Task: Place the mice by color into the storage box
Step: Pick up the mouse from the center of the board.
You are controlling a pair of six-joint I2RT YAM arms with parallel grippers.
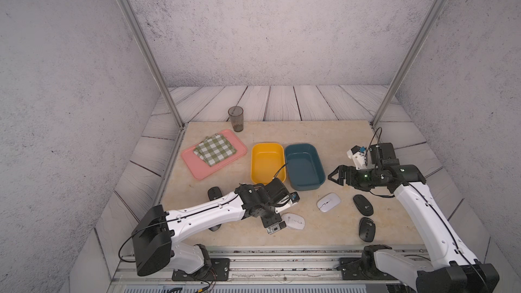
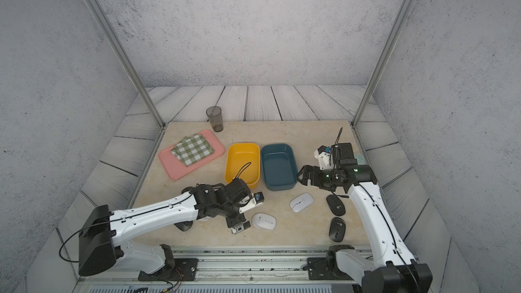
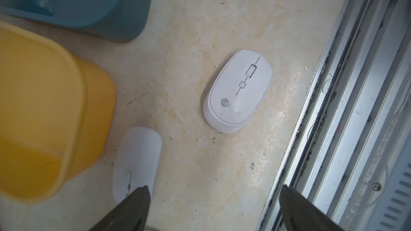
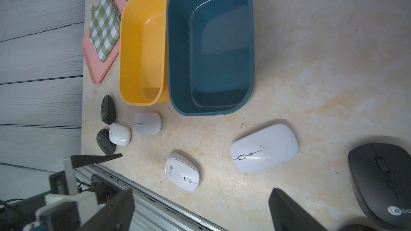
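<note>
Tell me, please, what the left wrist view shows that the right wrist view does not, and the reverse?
Only the left wrist view: the slotted panel beyond the metal rail.
Only the right wrist view: the pink tray with its checked cloth, and black mice, one very near the lens.
Both: the yellow box, the blue box, the logo-marked white mouse and that rail.

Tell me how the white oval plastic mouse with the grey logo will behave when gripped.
The white oval plastic mouse looks like a rigid shell, so it probably will not bend. Its smooth, rounded sides may slip when squeezed. It lies flat, so rolling seems unlikely.
</note>
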